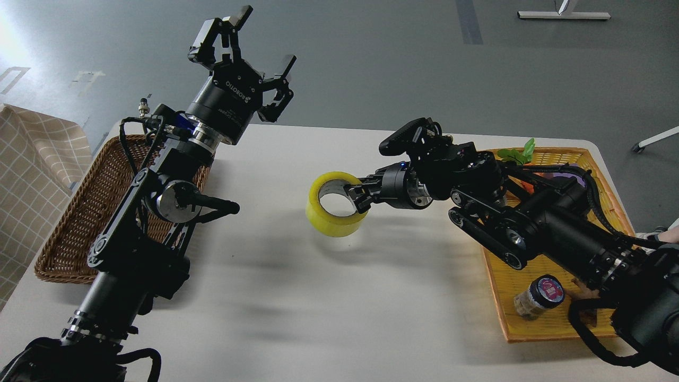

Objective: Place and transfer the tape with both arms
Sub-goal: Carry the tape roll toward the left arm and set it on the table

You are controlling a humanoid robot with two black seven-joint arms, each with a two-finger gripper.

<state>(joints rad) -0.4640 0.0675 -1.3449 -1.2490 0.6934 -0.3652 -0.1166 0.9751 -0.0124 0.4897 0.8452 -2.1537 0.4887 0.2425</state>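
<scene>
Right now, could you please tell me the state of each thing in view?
tape: lifted off the table, gripped at its wall by the right tool
left tool: open, empty, raised
wicker basket: on the table, left side
yellow tray: on the table, right side
jar: lidded, in the tray

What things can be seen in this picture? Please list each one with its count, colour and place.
tape: one, yellow, table centre, gripped at its rim
table: one, white
brown basket: one, woven, left side of table
orange tray: one, right side of table
jar: one, dark lid, in the orange tray
green leaves: one bunch, far end of the orange tray
checked cloth: one, beige, far left
left gripper: one, black, raised, open
right gripper: one, black, shut on tape
</scene>
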